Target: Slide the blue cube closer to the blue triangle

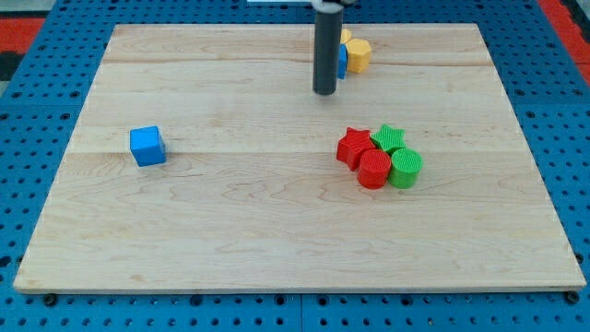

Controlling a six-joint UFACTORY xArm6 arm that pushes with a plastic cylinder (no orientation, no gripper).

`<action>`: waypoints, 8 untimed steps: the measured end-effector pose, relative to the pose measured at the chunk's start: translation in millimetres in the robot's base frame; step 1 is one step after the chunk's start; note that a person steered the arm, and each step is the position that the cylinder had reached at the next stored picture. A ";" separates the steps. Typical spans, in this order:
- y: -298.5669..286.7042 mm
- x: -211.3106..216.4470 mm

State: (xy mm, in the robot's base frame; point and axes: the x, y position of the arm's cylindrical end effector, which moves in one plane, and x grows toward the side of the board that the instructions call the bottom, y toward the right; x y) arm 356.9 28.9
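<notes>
The blue cube (147, 146) sits alone on the wooden board (230, 231) at the view's left. The blue triangle (342, 61) is near the view's top, mostly hidden behind my rod, with only a sliver showing at the rod's right. My tip (324, 92) rests on the board just below and left of the blue triangle, far to the right of the blue cube.
A yellow hexagon block (359, 55) lies right of the blue triangle, and a second yellow block (346, 37) peeks out behind it. A cluster at the right holds a red star (352, 147), a red cylinder (374, 170), a green star (390, 138) and a green cylinder (406, 168).
</notes>
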 end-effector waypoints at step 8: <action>-214.9 87.0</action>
State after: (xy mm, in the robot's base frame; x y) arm 443.9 -186.0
